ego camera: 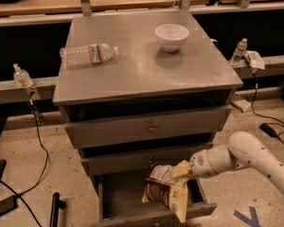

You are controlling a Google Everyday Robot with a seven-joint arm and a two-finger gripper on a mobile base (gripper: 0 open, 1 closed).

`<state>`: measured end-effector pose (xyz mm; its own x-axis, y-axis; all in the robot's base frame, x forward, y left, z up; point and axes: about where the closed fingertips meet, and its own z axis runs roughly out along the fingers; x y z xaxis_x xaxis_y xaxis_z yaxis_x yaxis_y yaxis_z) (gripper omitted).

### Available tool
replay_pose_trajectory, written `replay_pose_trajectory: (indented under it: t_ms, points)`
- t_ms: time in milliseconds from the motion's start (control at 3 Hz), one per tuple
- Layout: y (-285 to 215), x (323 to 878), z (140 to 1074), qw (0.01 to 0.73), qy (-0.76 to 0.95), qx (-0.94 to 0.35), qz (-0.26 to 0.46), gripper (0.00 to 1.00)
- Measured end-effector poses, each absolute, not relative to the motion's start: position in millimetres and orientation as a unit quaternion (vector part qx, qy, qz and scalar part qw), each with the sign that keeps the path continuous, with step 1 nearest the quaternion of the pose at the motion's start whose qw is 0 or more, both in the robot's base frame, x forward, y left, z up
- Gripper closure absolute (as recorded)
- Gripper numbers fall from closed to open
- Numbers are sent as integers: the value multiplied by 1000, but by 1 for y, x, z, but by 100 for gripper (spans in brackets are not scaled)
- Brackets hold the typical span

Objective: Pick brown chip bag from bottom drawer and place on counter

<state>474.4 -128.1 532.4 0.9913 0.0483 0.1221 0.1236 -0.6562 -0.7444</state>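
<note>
The brown chip bag [166,193] hangs over the open bottom drawer [146,215], dark brown in the middle with cream-yellow ends. My gripper [182,170] comes in from the right on a white arm and is shut on the bag's upper edge, holding it above the drawer's inside. The grey counter [142,56] tops the cabinet above.
A clear water bottle [87,54] lies on the counter's left side and a white bowl [171,36] stands at its back right. Two shallower drawers with round knobs [152,128] sit above the open one. Cables and a small bottle [21,75] lie at the left.
</note>
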Motion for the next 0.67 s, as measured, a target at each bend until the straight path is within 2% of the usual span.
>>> replay_pose_trajectory:
  t_ms: [333, 667]
  points:
    - [-139, 476, 571, 422, -73, -902, -53, 100]
    - [-141, 477, 617, 396, -98, -909, -83, 100]
